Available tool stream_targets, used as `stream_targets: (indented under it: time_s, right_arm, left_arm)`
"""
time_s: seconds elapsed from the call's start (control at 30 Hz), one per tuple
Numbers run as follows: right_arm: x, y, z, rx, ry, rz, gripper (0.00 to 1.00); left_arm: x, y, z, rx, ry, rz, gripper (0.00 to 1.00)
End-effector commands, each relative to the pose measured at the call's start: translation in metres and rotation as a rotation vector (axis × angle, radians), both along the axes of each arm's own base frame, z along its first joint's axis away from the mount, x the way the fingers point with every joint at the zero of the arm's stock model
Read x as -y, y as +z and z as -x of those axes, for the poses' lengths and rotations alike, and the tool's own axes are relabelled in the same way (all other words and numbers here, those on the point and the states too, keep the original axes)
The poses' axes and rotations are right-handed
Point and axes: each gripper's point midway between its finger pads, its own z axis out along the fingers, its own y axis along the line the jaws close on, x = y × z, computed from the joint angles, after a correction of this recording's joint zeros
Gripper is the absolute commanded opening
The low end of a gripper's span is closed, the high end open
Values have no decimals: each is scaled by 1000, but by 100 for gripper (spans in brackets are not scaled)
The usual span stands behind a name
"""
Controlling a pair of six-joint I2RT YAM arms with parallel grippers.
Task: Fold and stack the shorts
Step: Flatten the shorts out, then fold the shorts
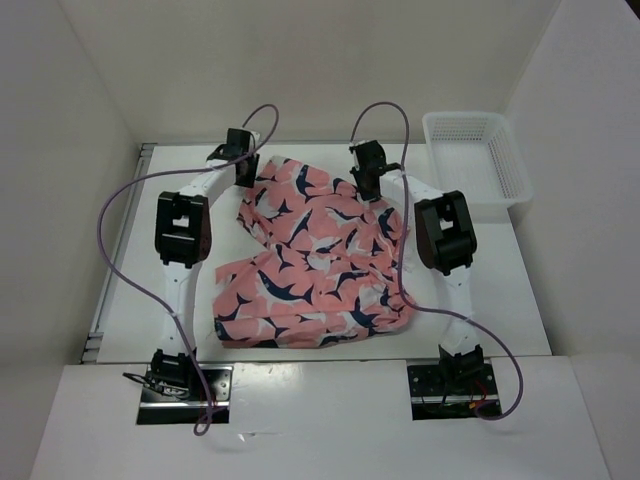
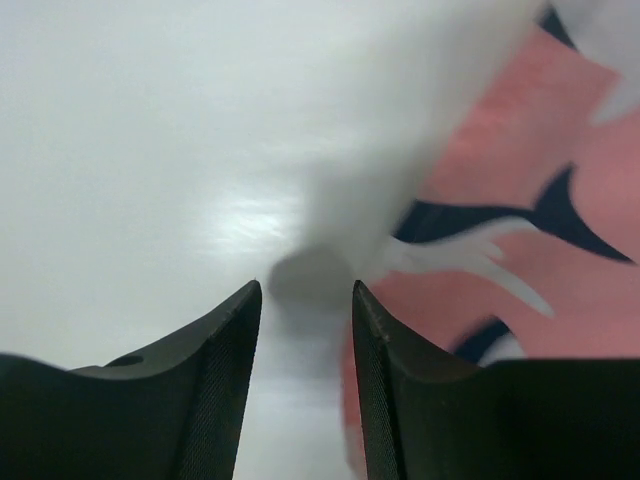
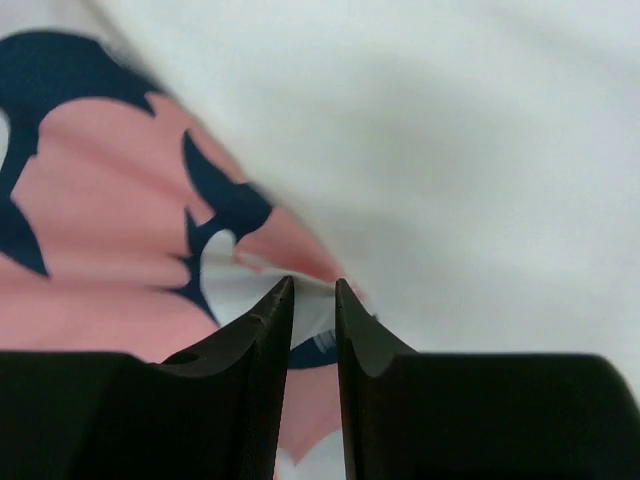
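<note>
left gripper [image 2: 305, 288] shows its two dark fingers apart with a modest gap, and only the white table [image 1: 140, 335] and a grey shadow show between them. its right finger sits over the far left edge of the shorts [image 1: 320, 265], so the tips are just beside the cloth rather than around it. right gripper [image 3: 312, 282] has its fingers drawn nearly together, with a thin slit left between the tips. it is right at the far right edge of the shorts, and pink and navy print shows through the slit, but i cannot tell whether any cloth is pinched there. the shorts lie spread and rumpled in the middle of the table between the two arms, with both grippers reaching to the garment's far edge, one at each corner. a white mesh basket [image 1: 512, 165] stands at the far right corner of the table, well apart from the shorts.
</note>
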Motion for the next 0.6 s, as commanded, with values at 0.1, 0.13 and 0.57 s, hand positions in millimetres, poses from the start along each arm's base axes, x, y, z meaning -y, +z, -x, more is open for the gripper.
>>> stream_targets:
  time_s: [0.1, 0.13, 0.57]
  right_arm:
    - [-23, 72, -72, 294, -102, 0, 32]
    - [-28, 74, -72, 305, -93, 9, 49]
    - [3, 63, 25, 72, 116, -25, 77]
  left_arm:
    - [-47, 19, -39, 25, 92, -20, 49]
    - [-41, 46, -46, 53, 73, 6, 49]
    - [81, 89, -53, 129, -231, 214, 68]
